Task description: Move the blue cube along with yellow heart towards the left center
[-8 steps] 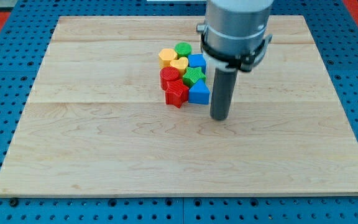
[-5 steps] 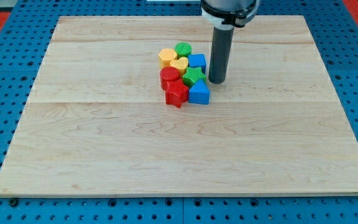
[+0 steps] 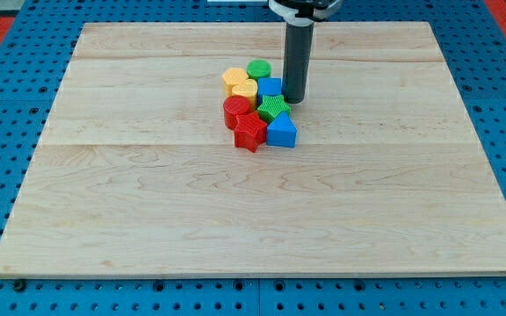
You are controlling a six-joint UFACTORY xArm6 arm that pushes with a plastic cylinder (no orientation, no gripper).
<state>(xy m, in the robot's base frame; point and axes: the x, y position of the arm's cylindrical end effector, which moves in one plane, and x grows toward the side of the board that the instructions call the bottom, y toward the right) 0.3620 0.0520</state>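
The blue cube (image 3: 271, 87) sits in a tight cluster of blocks near the board's middle, toward the view's top. The yellow heart (image 3: 247, 90) lies just to its left, touching it. My tip (image 3: 294, 99) stands right against the blue cube's right side. The rod rises from there toward the view's top.
Packed around them are a yellow hexagon-like block (image 3: 234, 79), a green cylinder (image 3: 258, 69), a red cylinder (image 3: 236, 109), a red star (image 3: 250, 131), a green ribbed block (image 3: 275, 108) and a blue triangular block (image 3: 281, 131). The wooden board (image 3: 148, 219) lies on a blue pegboard.
My tip moved from the right of the blue triangular block toward the view's top and left, to the blue cube's right side. The cube, heart and hexagon have shifted slightly left.
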